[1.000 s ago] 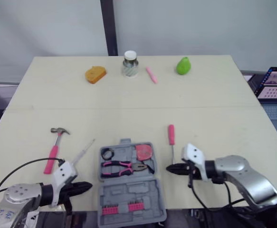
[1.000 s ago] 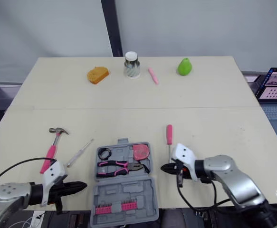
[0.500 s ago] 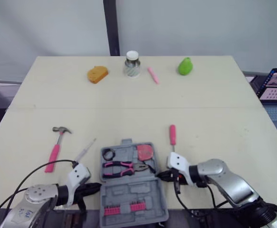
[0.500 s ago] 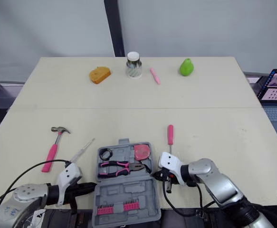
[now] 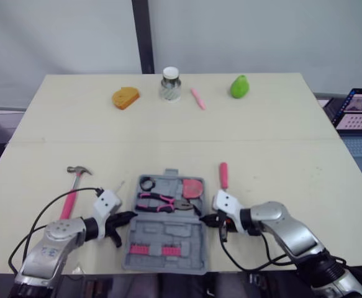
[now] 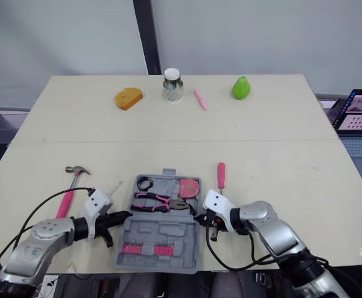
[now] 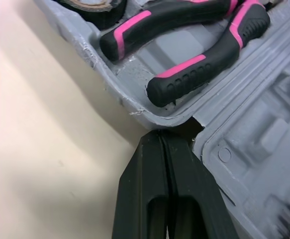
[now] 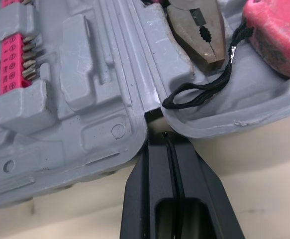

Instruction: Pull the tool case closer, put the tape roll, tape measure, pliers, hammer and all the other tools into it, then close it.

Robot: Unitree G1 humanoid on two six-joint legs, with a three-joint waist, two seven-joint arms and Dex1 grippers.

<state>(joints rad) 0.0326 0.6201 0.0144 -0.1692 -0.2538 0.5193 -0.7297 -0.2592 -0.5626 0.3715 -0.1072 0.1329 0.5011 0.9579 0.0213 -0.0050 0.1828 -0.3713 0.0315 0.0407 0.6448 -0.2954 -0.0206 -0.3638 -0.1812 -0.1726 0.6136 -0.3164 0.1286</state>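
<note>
The grey plastic tool case (image 5: pixel 168 228) lies open at the near edge of the table, dead centre. The black tape roll (image 5: pixel 146 184), the pink-and-black pliers (image 5: pixel 162 202) and the pink tape measure (image 5: pixel 193 187) are already seated in its far half. A strip of pink driver bits (image 5: pixel 149 249) sits in the near half.

And here's the change: a second ago both arms stood off to either side, and now they've come right in. The left gripper (image 5: pixel 126 217) has its black fingers (image 7: pixel 152 199) pressed flat together, tips at the hinge notch on the case's left edge. The right gripper (image 5: pixel 204 218) mirrors it, fingers (image 8: pixel 157 189) likewise pinched together on nothing, nosing the hinge seam on the right.

The case itself now sits a touch further up the table than it did, so I'd say they're shoving it about, not grasping it.

That matters, because the job isn't ready for closing. The pink-handled hammer (image 5: pixel 71 191) is still out on the table to the left. A slim clear-handled screwdriver (image 6: pixel 114 187) lies just beside the left gripper. The pink-handled screwdriver (image 5: pixel 223 175) lies just off the case's right edge.

My read: this is positioning work, with three tools left to load. One risk is that closed tips on a hinge could skid the case askew.
</note>
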